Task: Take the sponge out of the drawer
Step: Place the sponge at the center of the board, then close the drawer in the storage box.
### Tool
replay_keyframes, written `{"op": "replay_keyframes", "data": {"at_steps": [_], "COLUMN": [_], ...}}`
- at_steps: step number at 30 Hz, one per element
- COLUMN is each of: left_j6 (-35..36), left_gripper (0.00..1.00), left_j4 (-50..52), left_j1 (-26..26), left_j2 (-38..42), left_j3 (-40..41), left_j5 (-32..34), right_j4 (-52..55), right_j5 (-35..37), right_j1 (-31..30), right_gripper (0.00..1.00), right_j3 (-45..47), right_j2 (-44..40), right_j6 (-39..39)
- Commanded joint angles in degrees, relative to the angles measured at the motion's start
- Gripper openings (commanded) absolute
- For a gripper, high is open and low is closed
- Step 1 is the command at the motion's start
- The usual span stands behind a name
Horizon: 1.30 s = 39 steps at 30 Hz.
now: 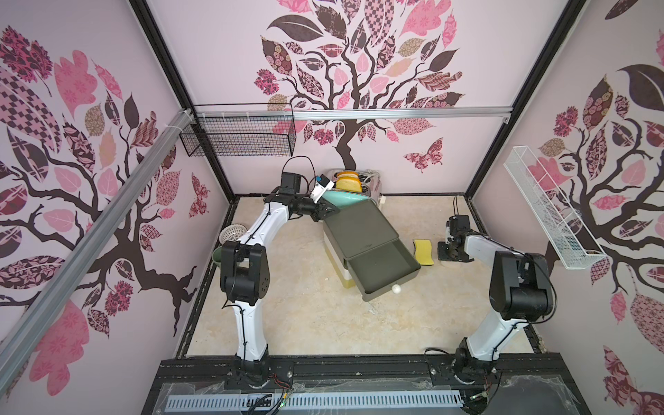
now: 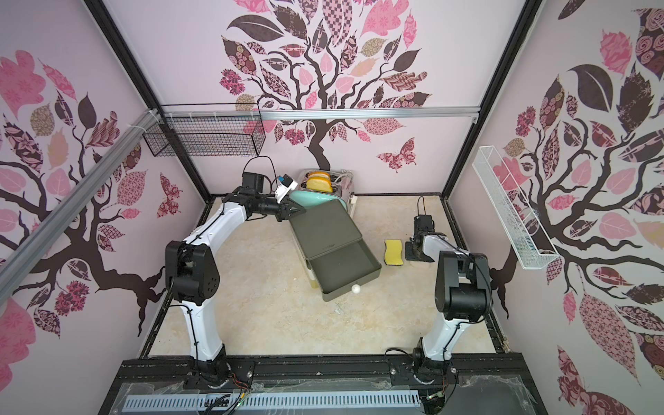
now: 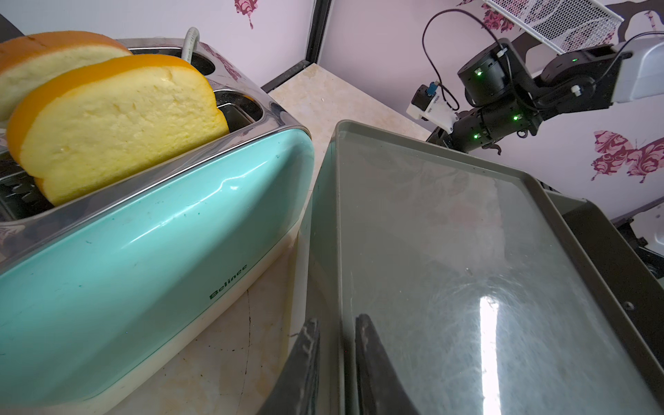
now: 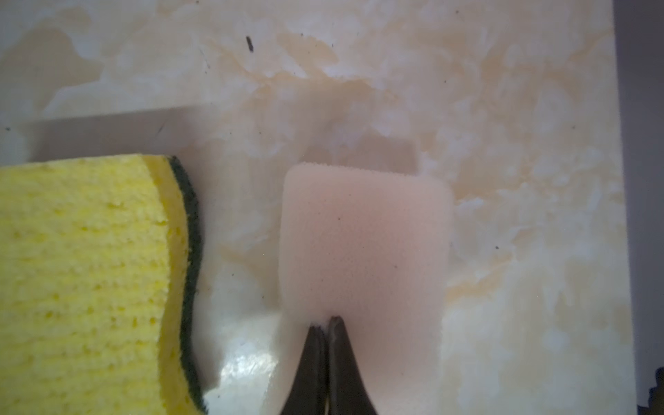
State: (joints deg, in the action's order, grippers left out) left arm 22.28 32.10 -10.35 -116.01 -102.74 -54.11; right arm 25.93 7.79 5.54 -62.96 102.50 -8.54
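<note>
The right gripper (image 4: 325, 320) points down at the table (image 4: 521, 143) with its jaws pressed together. Its tips are over the middle of a pale pink foam block (image 4: 363, 244); whether a sliver of foam is nipped cannot be told. Just beside it, across a thin strip of bare table, the yellow sponge (image 4: 82, 280) lies flat, between this gripper and the open drawer (image 1: 381, 267). The drawer is empty, so the task looks essentially done.

The left gripper (image 3: 337, 319) is clenched on the far rim of the drawer unit (image 3: 449, 251), likely bracing it against sliding. The toaster (image 3: 143, 251) crowds that corner. The right side wall stands near the right arm, and open table lies toward the robot's base.
</note>
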Motion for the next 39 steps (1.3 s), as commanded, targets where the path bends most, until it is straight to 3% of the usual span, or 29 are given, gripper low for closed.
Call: {"op": "replay_keyframes", "data": {"at_steps": [1,3,8,11,18,21,23,26,30,35,39], "left_j6": [0.74,0.66,0.83,0.89,1.62,1.79,1.88,1.97,1.80,2.16,1.95], "left_gripper": [0.21,0.21,0.21,0.21,0.21,0.21,0.21,0.21,0.21,0.21,0.21], "left_j4": [2.80,2.76,3.22,3.49,4.45,4.73,4.83,4.73,4.78,5.21,5.07], "left_j1": [1.35,1.30,1.12,1.03,1.04,0.97,0.99,0.68,0.36,-0.23,-0.28], "left_j2": [-1.68,-1.63,-1.42,-1.34,-1.40,-1.59,-1.66,-1.69,-2.09,-1.97,-1.57], "left_j3": [1.06,1.11,1.04,0.92,0.24,0.26,0.16,-0.09,-0.22,-0.18,-0.13], "left_j5": [1.95,1.94,1.95,2.05,2.35,2.45,2.39,2.53,2.38,2.72,2.84], "right_j4": [0.03,0.94,1.70,2.50,10.92,15.80,18.70,17.38,17.94,25.32,26.97], "right_j5": [1.35,1.77,-2.70,-6.44,-10.69,-14.64,-18.00,-20.70,-25.51,-25.10,-25.48], "right_j1": [0.37,0.37,0.27,-0.27,-9.94,-13.56,-15.11,-16.00,-18.59,-28.17,-32.10], "right_gripper": [0.01,0.14,0.32,0.35,0.39,0.36,0.28,0.00,0.00,0.00,0.00], "right_j3": [-3.35,-4.65,-6.73,-7.44,-9.19,-8.34,-6.96,-2.79,-0.85,-1.88,1.05], "right_j2": [1.06,1.47,-0.59,-4.87,-22.96,-30.75,-36.36,-44.20,-49.86,-51.38,-53.23], "right_j6": [-0.99,-1.18,0.18,1.50,0.13,-0.10,0.51,7.03,12.23,12.85,14.86]}}
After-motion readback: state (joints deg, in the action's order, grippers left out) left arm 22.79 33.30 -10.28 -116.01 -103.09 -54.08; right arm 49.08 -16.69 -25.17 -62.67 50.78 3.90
